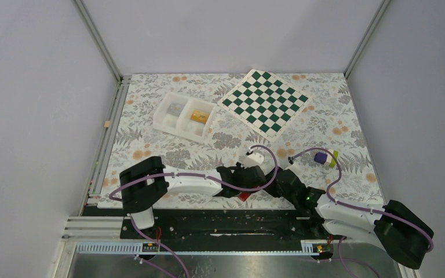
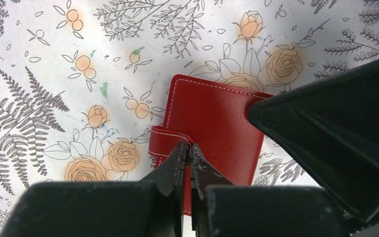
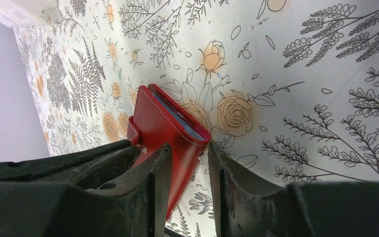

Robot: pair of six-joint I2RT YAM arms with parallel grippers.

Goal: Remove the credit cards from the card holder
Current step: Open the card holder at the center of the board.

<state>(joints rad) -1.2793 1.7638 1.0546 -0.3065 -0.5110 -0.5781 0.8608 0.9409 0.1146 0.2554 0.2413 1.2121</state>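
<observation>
The card holder (image 1: 244, 196) is a flat red wallet lying folded on the floral table near its front edge. In the left wrist view my left gripper (image 2: 188, 148) is shut on the small red tab (image 2: 165, 141) at the side of the card holder (image 2: 212, 118). My right gripper (image 3: 189, 145) straddles one end of the card holder (image 3: 165, 126), one finger on its cover and the other at its corner. A pale blue lining (image 3: 190, 129) shows in the slightly parted edge. The credit cards are hidden. From above, the left gripper (image 1: 240, 184) and right gripper (image 1: 275, 188) meet over it.
A white two-compartment tray (image 1: 168, 111) at the back left holds a small orange-yellow piece (image 1: 197, 116), too small to identify. A green-and-white chessboard (image 1: 265, 101) lies at the back. A purple and yellow-green object (image 1: 324, 157) sits to the right. A black rail (image 1: 220, 217) runs along the near edge.
</observation>
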